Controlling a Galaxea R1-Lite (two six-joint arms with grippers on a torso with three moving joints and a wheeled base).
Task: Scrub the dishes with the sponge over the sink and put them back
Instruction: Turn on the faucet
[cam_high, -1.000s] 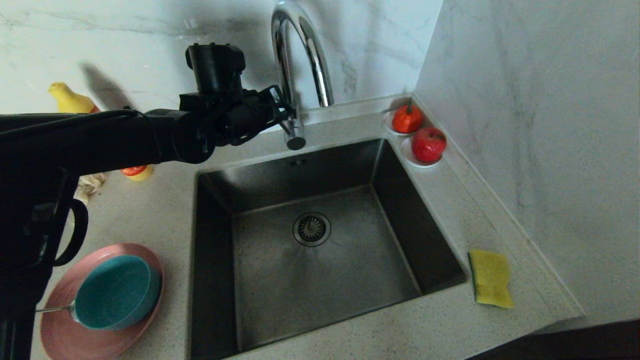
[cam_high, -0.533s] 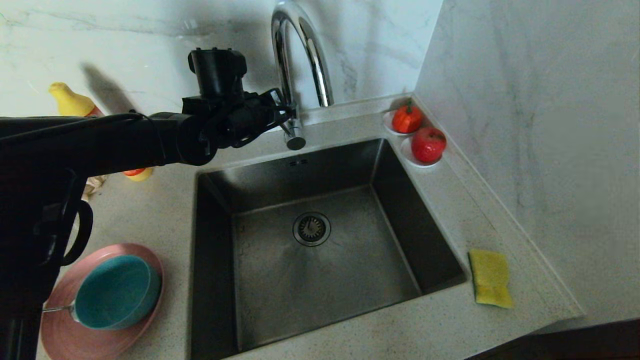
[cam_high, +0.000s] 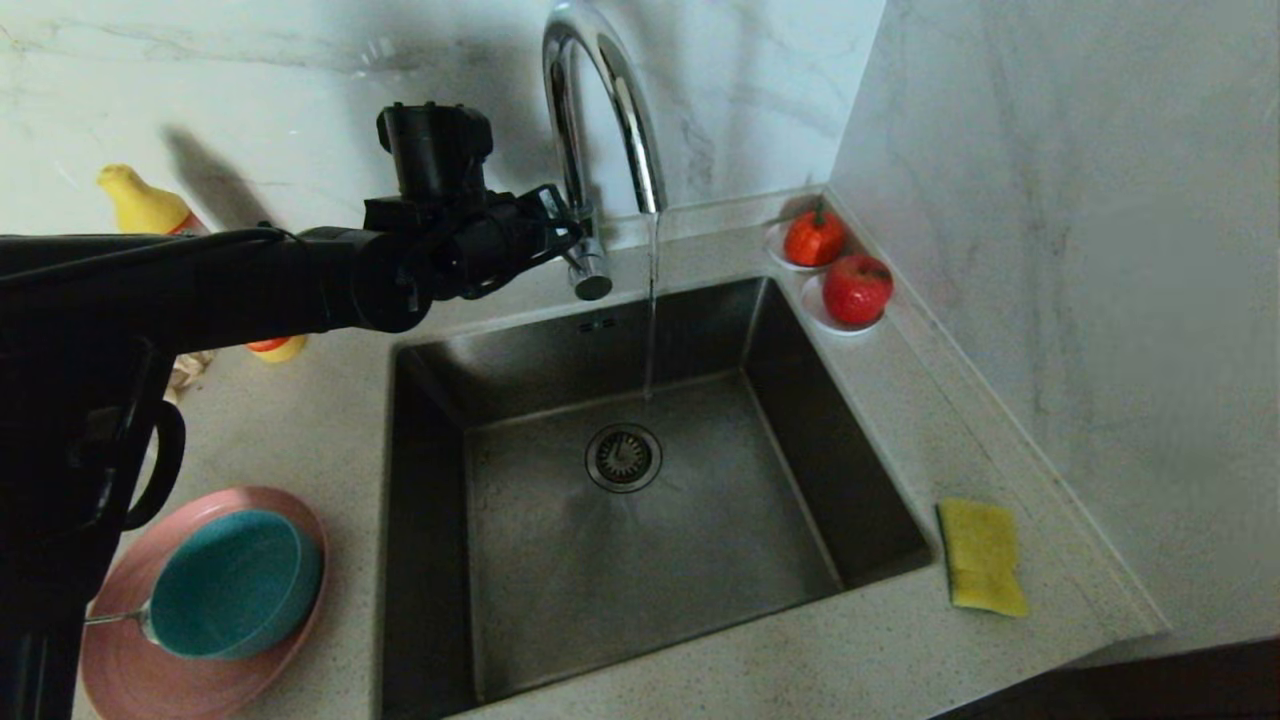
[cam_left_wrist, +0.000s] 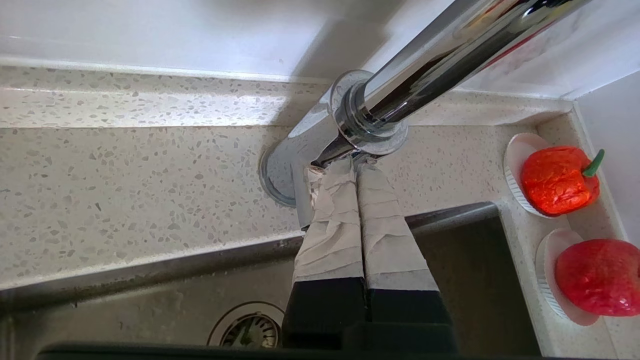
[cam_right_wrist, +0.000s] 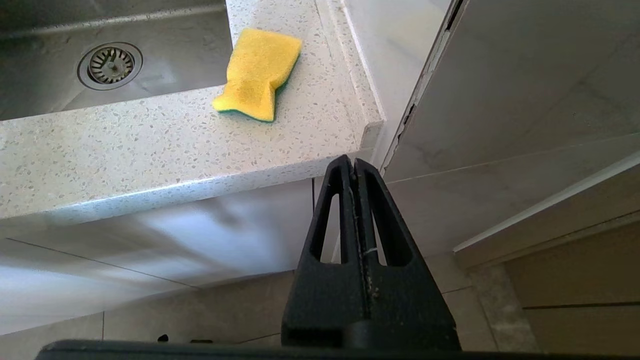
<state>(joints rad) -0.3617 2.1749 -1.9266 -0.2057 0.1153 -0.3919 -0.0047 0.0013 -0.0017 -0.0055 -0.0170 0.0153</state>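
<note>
Pressing my clenched left gripper (cam_left_wrist: 357, 162) against the tap (cam_high: 600, 130) at twelve o'clock, I feared slipping and overturning the lever.

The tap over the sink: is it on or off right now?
On. A thin stream of water falls from the tap spout into the sink.
</note>
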